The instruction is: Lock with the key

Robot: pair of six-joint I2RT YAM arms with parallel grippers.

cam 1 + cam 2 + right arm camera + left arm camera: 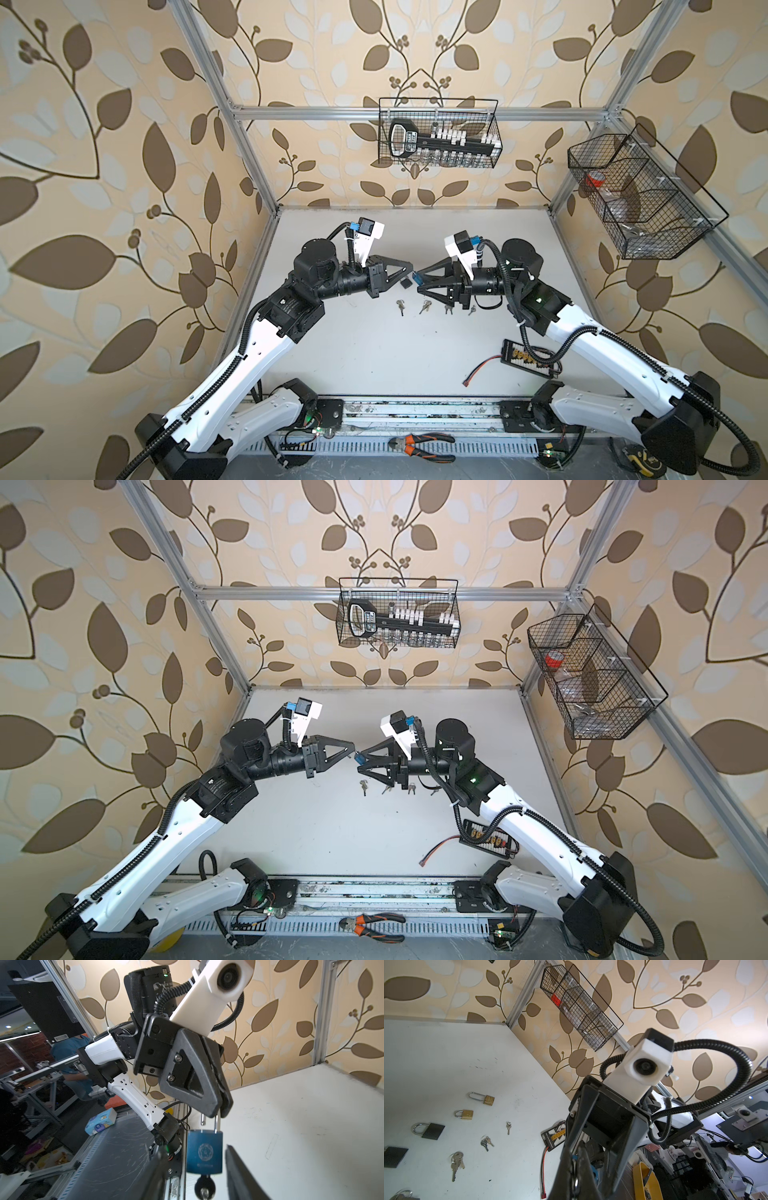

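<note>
Padlock: blue [204, 1153], hanging clear of the table [374, 353] at mid-scene between the two grippers, body downward and keyway at the bottom.
Shackle: [216, 1122] long leg seated in the body. The short leg [202, 1120] stands out and free beside it, so the lock is judged open.
Key: [204, 1185] seated in the keyway, its black head showing under the body. What hangs below the head is blurred.
Left gripper: [221, 1109] jaws closed tight on the top of the shackle. It alone carries the padlock.
Right gripper: [419, 281] jaws parted roughly halfway. Its fingers [241, 1172] stand one on each side of the body and, as far as the wrist view shows, touch neither body nor key. It holds nothing.
Step in hand: judged to be the closing stage. The left presents the open lock and the right is placed to act on it.
Next move: judged to call for lining the short leg over its hole and pressing body and shackle together until seated. The right would then take the key head squarely to turn it. The left must keep its grip firm throughout.
Risk: the body hangs on one leg and may swivel under a side push.
Other items: spare keys [401, 305] lie on the table just near of the grippers. Brass padlocks [467, 1114] lie on the table in the left wrist view. None is involved.
</note>
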